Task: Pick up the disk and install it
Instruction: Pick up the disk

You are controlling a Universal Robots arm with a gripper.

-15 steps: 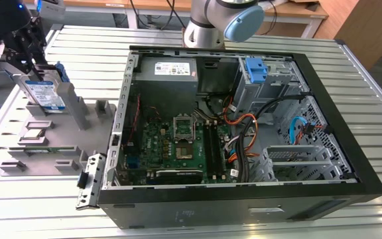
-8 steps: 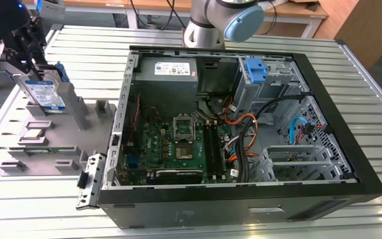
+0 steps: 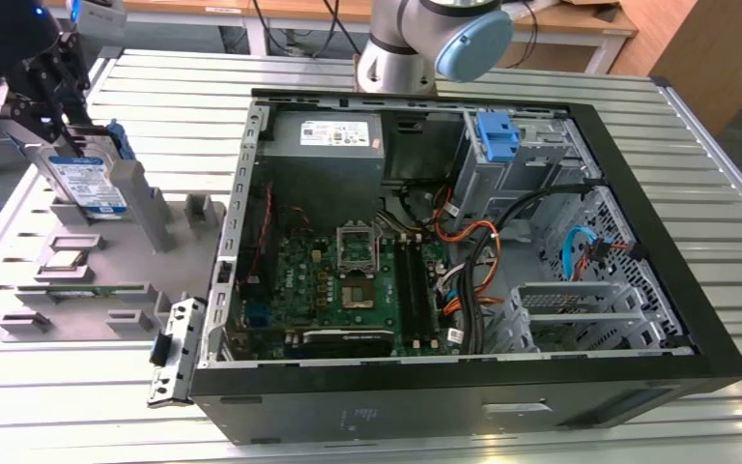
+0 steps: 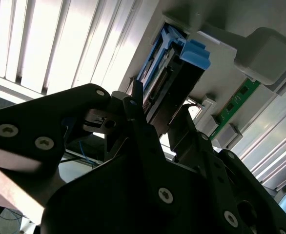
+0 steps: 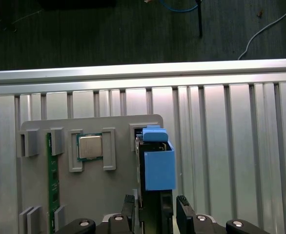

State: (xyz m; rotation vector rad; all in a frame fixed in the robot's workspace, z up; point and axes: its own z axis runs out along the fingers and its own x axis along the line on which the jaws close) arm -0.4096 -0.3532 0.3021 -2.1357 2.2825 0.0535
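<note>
Fig.: disk (image 3: 88, 184) upright in slot of grey fixture (image 5: 84, 195); gripper (image 5: 155, 201) over fixture, jaws apart astride disk's top edge. We judge disk stiff, fairly heavy, shock-sensitive; clamp flat faces.

- Open black computer case (image 3: 474, 406) on the slatted metal desk (image 3: 74, 406) — green motherboard (image 3: 345, 280), grey power supply (image 3: 326, 145) and blue bracket (image 3: 498, 135) inside.
- Orange cables (image 3: 459, 232) beside the motherboard.
- Grey fixture plate (image 5: 113, 195) — holds a silver processor chip (image 5: 90, 146) and a green memory stick (image 5: 50, 180).
</note>
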